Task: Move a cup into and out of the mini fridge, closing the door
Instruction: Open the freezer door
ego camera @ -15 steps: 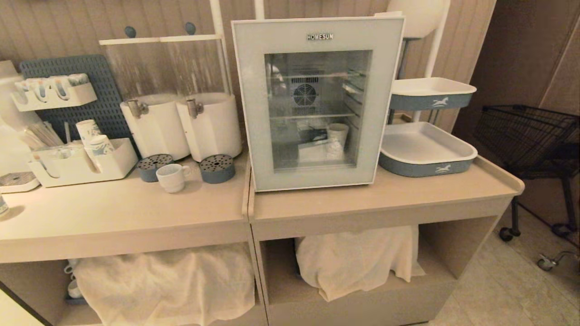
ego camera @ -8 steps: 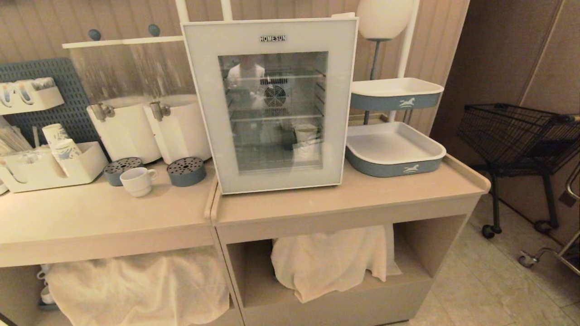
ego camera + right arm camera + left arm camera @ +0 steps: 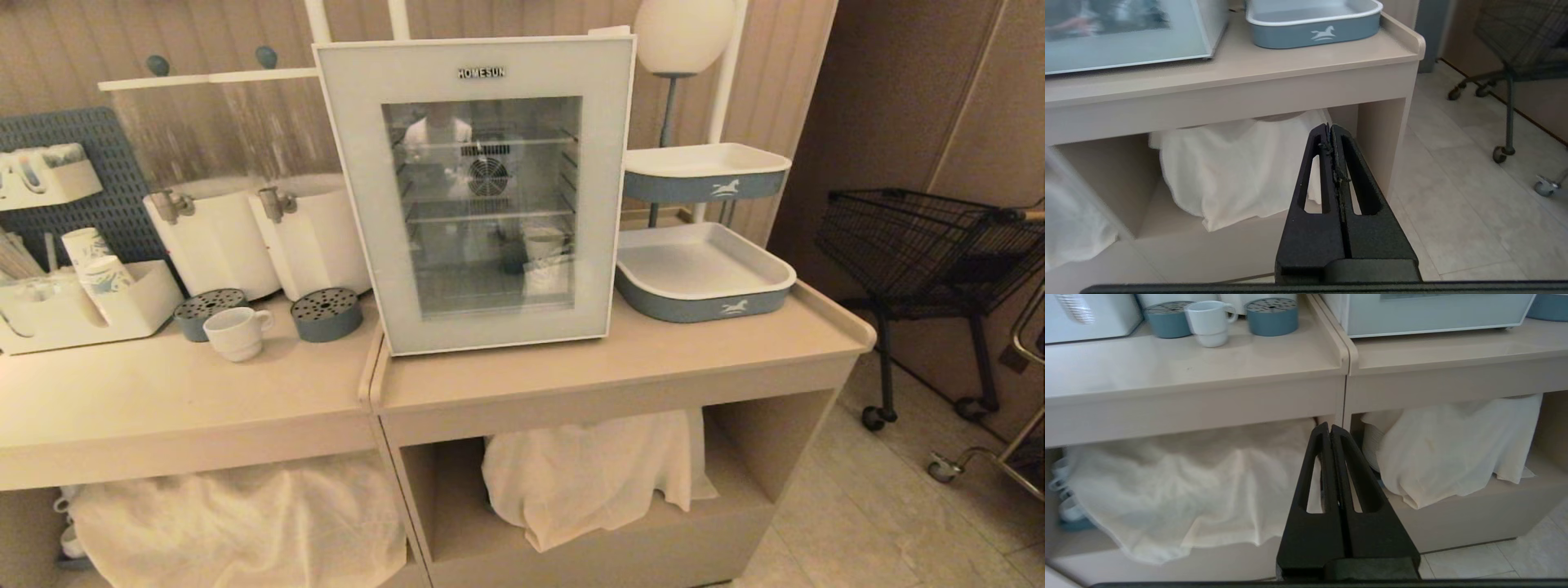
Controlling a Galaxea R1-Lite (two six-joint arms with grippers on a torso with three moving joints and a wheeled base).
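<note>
Left gripper [image 3: 1330, 430] parked low in front of the counter, fingers pressed flat together, nothing between them; tips level with the open shelf under the counter, against a draped white cloth [image 3: 1180, 490]. Right gripper [image 3: 1329, 130] likewise closed tight and empty, parked low before the right-hand shelf bay, another white cloth [image 3: 1237, 171] behind its tips. Neither arm appears in the head view. Mini fridge [image 3: 608, 163] stands on the right counter [image 3: 637, 367], its door [image 3: 478, 196] flush against the body, glass window facing the robot. Through the glass, a small white cup [image 3: 543, 242] sits on the lower wire shelf, toward 3 o'clock within the window, with a pale object just below it that I cannot make out. From the left gripper the cup lies up at about 1 o'clock, from the right gripper up at about 10 to 11 o'clock, well apart, above counter level and behind the door. At 9 o'clock from the fridge: two white drink dispensers [image 3: 261, 237], two round blue drip trays, and a white mug with a handle [image 3: 235, 332] on the left counter [image 3: 163, 400], which also shows in the left wrist view. At 3 o'clock from the fridge: a blue-and-white tray [image 3: 702, 282] on the counter, a second tray [image 3: 706, 173] on a stand above it. A dark wire trolley [image 3: 922, 245] stands on the floor at far right.
</note>
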